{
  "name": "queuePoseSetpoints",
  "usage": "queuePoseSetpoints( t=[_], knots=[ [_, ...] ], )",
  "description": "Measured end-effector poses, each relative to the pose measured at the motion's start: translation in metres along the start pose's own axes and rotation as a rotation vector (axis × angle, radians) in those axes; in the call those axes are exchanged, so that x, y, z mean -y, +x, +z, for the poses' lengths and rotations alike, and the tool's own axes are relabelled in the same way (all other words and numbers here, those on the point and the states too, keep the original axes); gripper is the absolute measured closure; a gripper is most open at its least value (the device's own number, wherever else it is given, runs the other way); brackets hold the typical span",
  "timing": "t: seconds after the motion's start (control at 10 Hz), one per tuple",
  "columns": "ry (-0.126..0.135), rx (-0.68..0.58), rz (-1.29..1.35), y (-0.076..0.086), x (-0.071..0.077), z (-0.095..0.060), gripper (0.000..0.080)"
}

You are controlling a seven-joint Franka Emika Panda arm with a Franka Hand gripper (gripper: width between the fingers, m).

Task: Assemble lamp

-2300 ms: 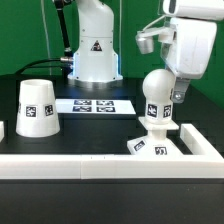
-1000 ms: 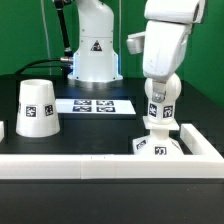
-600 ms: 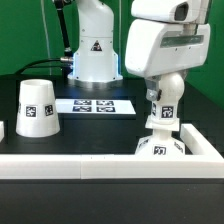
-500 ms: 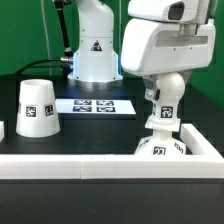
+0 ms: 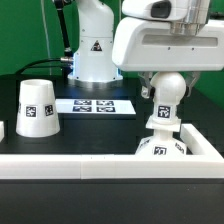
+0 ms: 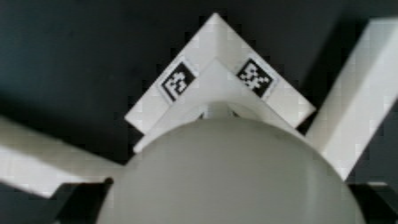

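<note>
Over the bulb, which stands on the base directly beneath it, the gripper shows its fingers on both sides; open or closed on the bulb cannot be told. Shade sits well apart.

Over the last couple of seconds the arm's white head, with the hand, has turned at the upper right of the exterior view and now fills more of the frame. It is still over the bulb. The base has turned slightly, its tagged corner shifting rightward.
</note>
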State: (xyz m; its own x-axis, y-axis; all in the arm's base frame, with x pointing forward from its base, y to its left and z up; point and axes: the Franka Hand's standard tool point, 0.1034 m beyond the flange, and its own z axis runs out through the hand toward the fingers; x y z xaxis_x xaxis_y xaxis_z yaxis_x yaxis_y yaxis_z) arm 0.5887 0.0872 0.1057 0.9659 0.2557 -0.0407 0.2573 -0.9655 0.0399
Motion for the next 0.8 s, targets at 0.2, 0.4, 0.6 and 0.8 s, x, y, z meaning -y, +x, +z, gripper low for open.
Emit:
queuePoseSetpoints(
  t=[0.2,0.4,0.6,0.8],
  knots=[
    [0.006,-0.001,0.176,0.0006,0.0020,-0.0002,0.0222],
    [0.020,0.000,0.288,0.0009,0.0037,-0.0003,0.0222],
    [0.035,0.004,0.443,0.0012,0.0071,-0.0005,0.0222],
    [0.045,0.008,0.541,0.0014,0.0097,-0.0005,0.0222]
  ],
)
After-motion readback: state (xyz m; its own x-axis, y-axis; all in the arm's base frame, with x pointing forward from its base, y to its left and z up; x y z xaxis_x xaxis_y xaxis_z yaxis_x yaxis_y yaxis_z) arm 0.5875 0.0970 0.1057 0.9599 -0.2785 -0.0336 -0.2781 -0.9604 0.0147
